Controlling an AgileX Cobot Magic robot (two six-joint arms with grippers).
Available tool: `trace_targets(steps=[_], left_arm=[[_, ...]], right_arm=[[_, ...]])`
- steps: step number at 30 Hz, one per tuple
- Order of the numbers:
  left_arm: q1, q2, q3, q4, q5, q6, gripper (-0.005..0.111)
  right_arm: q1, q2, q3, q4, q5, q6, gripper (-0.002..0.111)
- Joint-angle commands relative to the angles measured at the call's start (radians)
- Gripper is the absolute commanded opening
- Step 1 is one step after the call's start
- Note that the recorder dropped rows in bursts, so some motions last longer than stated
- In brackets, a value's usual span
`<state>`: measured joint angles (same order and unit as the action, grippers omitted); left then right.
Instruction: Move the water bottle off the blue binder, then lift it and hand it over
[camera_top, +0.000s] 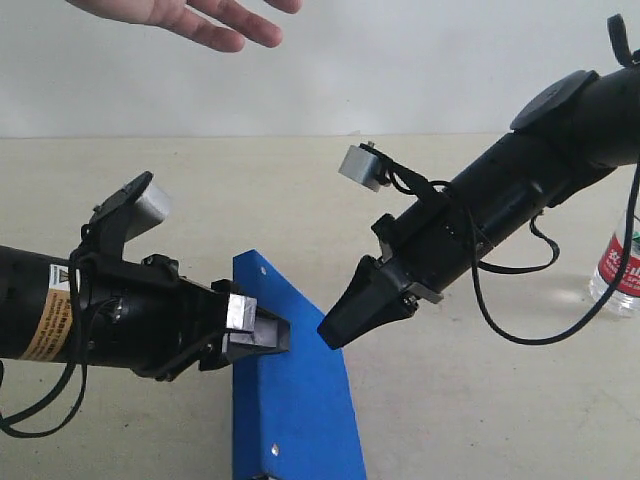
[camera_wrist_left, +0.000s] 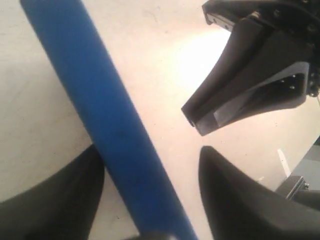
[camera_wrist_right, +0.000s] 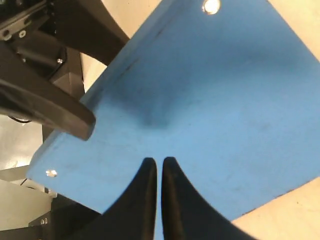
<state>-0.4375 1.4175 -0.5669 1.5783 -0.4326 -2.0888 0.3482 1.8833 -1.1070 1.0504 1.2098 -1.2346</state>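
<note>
Up close, the flat deep-blue board binder is tilted up, not lying flat. The left end effector has its two black fingers on either side of the binder's thin edge. They are wide apart with a gap showing, so it does not squeeze yet. Just beside it, the right end effector is pinched tight and holds nothing. Farther off, the small clear plastic water bottle stands on the pale surface, well away from the binder. At the back, a person's open hand hangs above. I think the binder is stiff, light and a bit slippery, so grab deep on its edge.
</note>
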Motion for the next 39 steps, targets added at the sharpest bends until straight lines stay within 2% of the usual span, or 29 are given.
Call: trace_targets(steps=[1,7,11,16,24,27,31,36,39], left_arm=[[-0.002,0.003,-0.005,0.008,0.033,-0.013,0.046],[-0.002,0.003,-0.005,0.019,0.071,0.0,0.005],[-0.002,0.003,-0.005,0.019,0.067,0.08,0.005],[-0.002,-0.047,-0.005,0.019,0.076,0.146,0.004],[-0.002,-0.273,-0.005,0.045,0.274,0.146,0.004],[-0.002,-0.355,-0.005,0.067,0.318,0.146,0.004],[-0.002,-0.445,0.019,0.069,0.285,0.117,0.004],[-0.002,-0.544,0.125,0.093,0.24,0.047,0.004],[-0.002,-0.593,0.192,0.112,0.286,0.042,0.004]], right_arm=[[0.0,-0.016,-0.002,0.001,0.011,-0.012,0.0],[0.0,-0.016,-0.002,0.001,0.011,-0.012,0.0],[0.0,-0.021,-0.002,-0.001,0.003,-0.01,0.0],[0.0,-0.106,-0.002,-0.08,-0.132,0.085,0.0],[0.0,-0.474,-0.002,-0.228,-0.352,0.305,0.0],[0.0,-0.625,-0.002,-0.284,-0.507,0.386,0.0],[0.0,-0.798,-0.002,-0.486,-0.639,0.544,0.0],[0.0,-0.979,-0.002,-0.87,-0.626,0.84,0.0],[0.0,-1.095,-0.002,-1.102,-0.63,1.025,0.0]])
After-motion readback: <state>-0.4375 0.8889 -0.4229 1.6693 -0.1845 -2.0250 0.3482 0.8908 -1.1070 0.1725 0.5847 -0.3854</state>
